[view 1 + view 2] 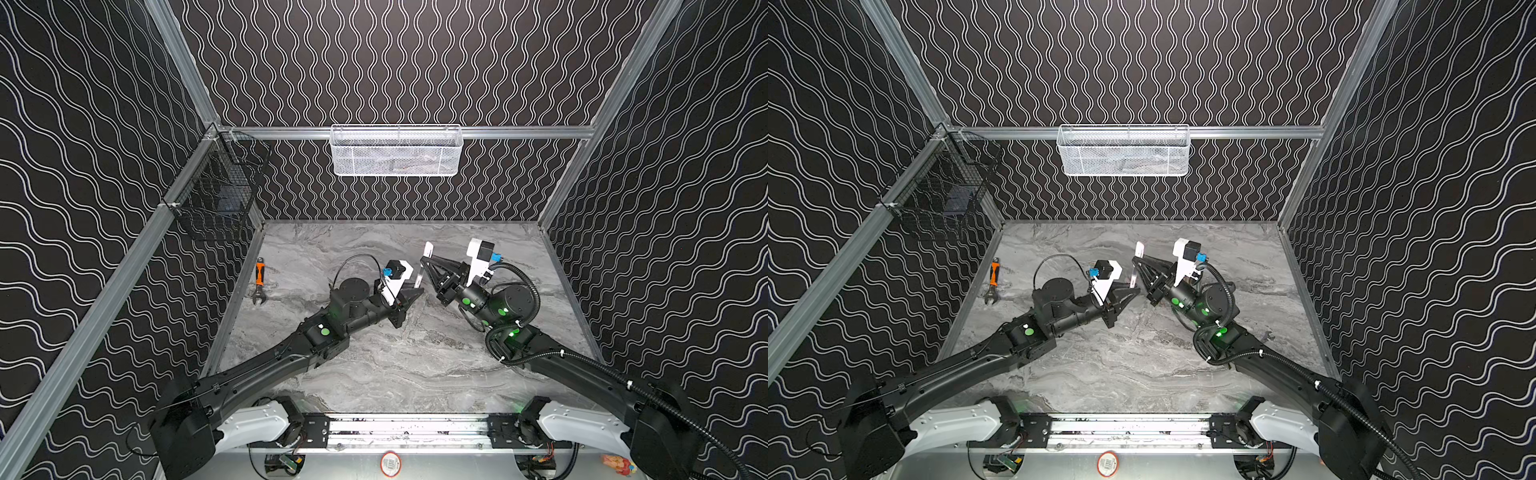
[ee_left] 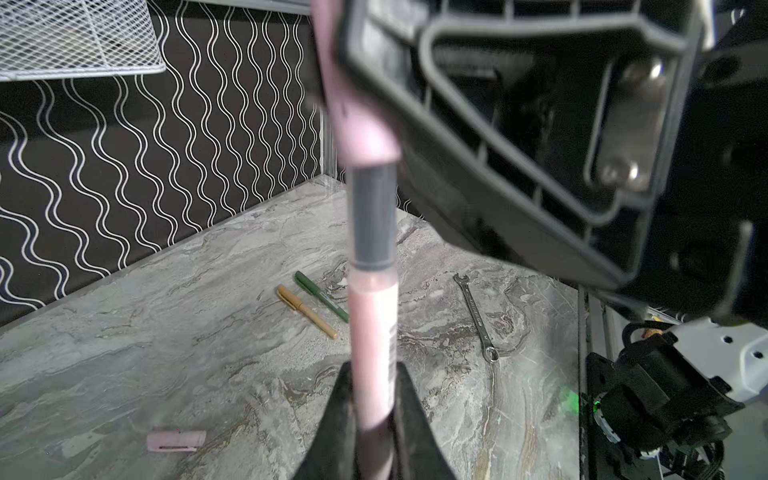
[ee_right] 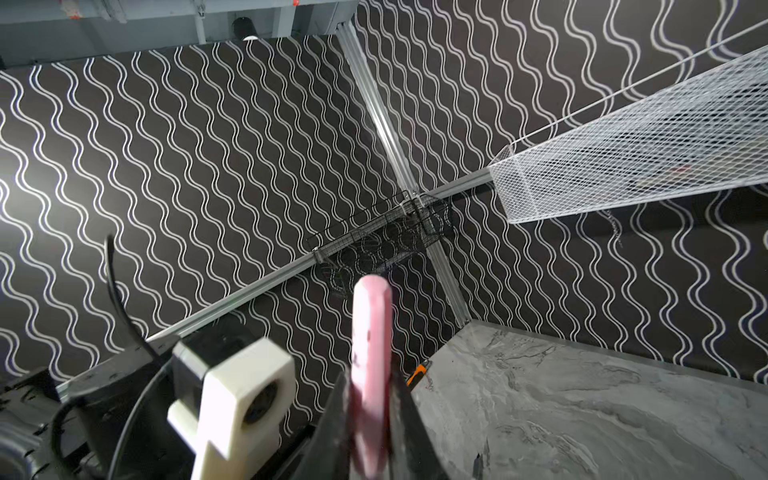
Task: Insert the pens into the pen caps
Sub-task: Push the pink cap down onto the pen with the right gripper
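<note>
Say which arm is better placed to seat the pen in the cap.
Likely left: the left tool grips the pink pen in line with the cap in the right tool; grey section exposed.

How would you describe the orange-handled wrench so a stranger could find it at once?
Start at the black wire basket on the left wall. On the marble table below it, by the left edge, lies the wrench. Its orange grip marks it; the other wrench is bare steel.

Black walls (image 1: 415, 62) w/ white wavy lines on 3 sides. Grey marble-look tabletop (image 1: 374, 353). Alu frame rail (image 1: 519, 132) carrying white mesh basket (image 1: 395, 151); black wire basket (image 1: 216, 195) in left corner.
</note>
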`<act>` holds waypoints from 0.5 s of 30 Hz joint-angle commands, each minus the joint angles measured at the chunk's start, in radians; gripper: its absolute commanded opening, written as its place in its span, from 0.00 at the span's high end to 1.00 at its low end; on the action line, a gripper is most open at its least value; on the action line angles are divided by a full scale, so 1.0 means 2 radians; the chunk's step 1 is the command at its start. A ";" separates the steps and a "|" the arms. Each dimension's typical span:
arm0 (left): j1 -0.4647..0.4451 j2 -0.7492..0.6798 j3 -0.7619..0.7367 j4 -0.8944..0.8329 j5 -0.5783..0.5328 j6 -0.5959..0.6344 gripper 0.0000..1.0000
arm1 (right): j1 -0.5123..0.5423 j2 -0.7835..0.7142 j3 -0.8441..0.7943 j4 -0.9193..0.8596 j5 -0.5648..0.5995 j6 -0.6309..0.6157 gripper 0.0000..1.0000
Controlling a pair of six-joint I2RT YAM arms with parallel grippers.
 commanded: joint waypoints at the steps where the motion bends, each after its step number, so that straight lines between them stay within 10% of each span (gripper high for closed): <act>1: -0.001 -0.004 -0.001 0.049 0.007 0.010 0.94 | 0.001 -0.010 -0.010 -0.001 0.000 0.008 0.84; 15: -0.001 0.002 0.003 0.045 0.006 0.011 0.94 | 0.002 -0.023 0.019 -0.069 -0.015 -0.031 0.65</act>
